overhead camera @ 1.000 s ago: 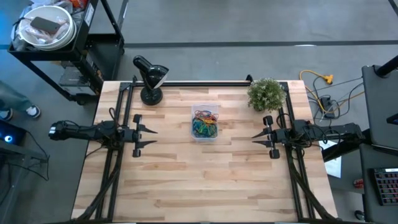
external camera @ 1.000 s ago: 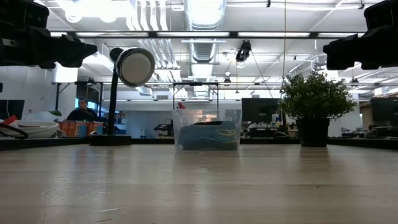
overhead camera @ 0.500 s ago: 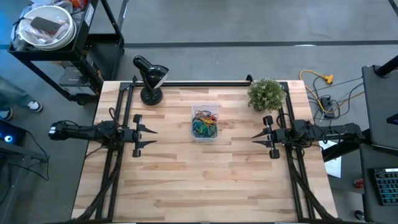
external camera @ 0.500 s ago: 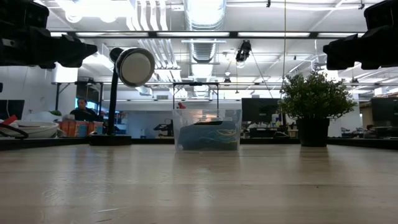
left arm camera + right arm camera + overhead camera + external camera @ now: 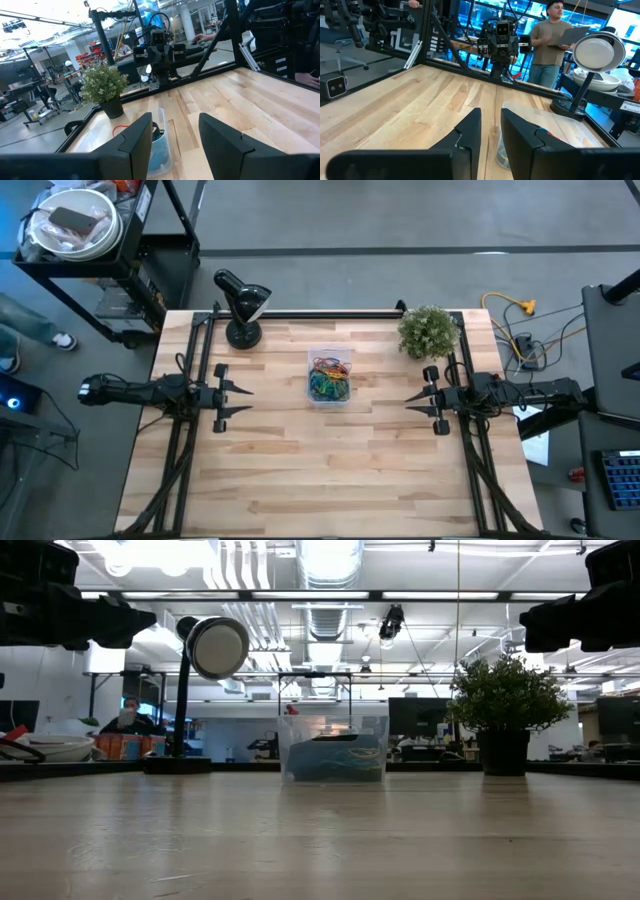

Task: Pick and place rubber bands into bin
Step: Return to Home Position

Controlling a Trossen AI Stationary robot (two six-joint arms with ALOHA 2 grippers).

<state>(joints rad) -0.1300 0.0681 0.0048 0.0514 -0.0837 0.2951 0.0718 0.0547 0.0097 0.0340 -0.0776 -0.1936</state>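
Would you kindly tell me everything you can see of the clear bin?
The bin is a small see-through plastic tub, rectangular with rounded corners, standing upright and open-topped on the wooden table, midway between the left gripper and right gripper, touched by neither. A tangle of rubber bands, blue, red, green and yellow, lies in its lower part.

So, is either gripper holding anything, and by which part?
Nothing is held. The left gripper is partly open and the right gripper nearly shut, both empty and away from the small clear rectangular plastic bin of coloured rubber bands.
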